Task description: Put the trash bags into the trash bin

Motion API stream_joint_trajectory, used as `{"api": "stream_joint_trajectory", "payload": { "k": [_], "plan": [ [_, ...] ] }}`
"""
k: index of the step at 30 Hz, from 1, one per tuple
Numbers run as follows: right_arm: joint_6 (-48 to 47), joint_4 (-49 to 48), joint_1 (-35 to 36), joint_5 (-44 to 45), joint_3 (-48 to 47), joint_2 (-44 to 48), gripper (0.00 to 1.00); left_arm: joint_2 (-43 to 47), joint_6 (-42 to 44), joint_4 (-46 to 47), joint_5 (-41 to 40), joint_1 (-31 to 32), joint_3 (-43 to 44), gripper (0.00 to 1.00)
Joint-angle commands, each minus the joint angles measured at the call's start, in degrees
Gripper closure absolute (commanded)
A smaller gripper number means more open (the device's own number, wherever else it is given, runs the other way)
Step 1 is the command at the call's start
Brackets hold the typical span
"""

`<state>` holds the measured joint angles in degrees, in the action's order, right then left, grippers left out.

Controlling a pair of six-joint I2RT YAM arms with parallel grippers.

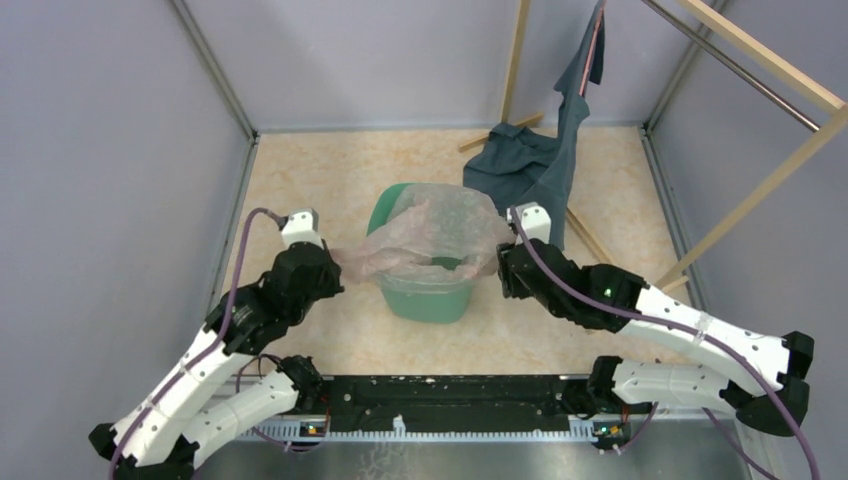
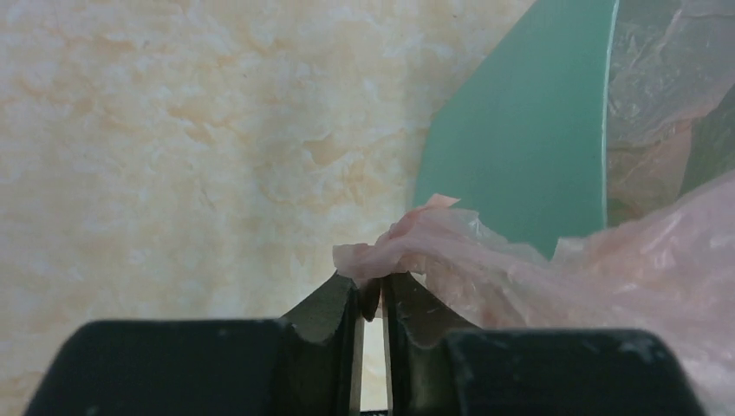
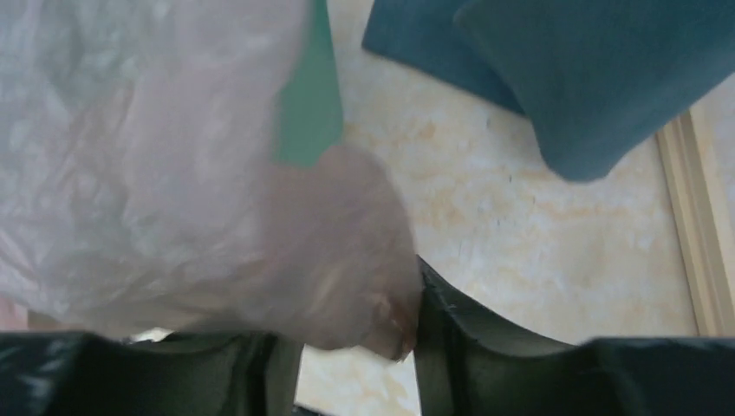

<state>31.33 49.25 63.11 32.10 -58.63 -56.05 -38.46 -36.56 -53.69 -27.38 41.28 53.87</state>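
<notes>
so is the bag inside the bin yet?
Partly: bag draped over the bin, left end held outside by left end effector, right end being let go by right end effector.

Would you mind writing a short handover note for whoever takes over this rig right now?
Left pincer: shut on an edge of the pink trash bag, just left of the mint-green trash bin.
Right pincer: opening around a bunch of the bag's film at the bin's right side.
Bag: stretched between both pincers, draped across the bin's mouth, its middle sagging inside.
Done: bag is over the bin.
Left: lower it in, then release the left end.
</notes>
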Motion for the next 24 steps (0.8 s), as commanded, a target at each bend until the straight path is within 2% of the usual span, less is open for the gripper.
{"api": "stream_joint_trajectory", "payload": {
  "k": [1,3,5,7,10,12,16,18,21,24],
  "plan": [
    [-11.8,-24.5,-5.8,2.9,3.0,2.9,0.52,-5.3,3.4,6.6,-5.2,-0.1,2.0,0.79],
    [-12.0,-23.3,-8.3,0.4,2.2,3.4,0.47,-6.0,2.7,3.8,-4.4,-0.1,3.9,0.73],
    [-12.6,-19.4,-8.5,-2.9,0.6,4.2,0.36,-4.5,1.3,-0.9,-1.0,-0.1,5.9,0.65],
    [-13.8,-15.5,-8.5,-8.9,-0.8,5.8,0.27,0.1,0.9,-2.9,4.3,-0.1,7.0,0.49],
    [-13.1,-9.9,-8.6,-14.7,-2.3,8.9,0.18,7.1,2.4,-2.4,15.4,-0.1,7.7,0.25],
    [-13.1,-7.9,-8.5,-17.4,-3.8,10.4,0.15,9.6,3.9,-2.1,21.1,-0.1,9.1,0.14],
    [-15.6,-6.5,-8.5,-21.7,-6.8,11.1,0.13,8.6,10.9,-3.9,24.1,-0.1,15.5,0.04],
    [-16.3,-6.8,-8.5,-20.1,-7.7,10.8,0.09,6.0,13.9,-4.9,24.1,-0.1,19.6,0.03],
    [-16.6,-6.6,-8.5,-16.0,-10.1,9.0,0.08,1.7,16.1,-7.8,18.7,-0.1,25.5,0.01],
    [-16.9,-8.1,-8.5,-14.2,-10.7,7.2,0.09,-1.6,19.4,-7.4,17.8,-0.1,27.2,0.02]
  ]
}}
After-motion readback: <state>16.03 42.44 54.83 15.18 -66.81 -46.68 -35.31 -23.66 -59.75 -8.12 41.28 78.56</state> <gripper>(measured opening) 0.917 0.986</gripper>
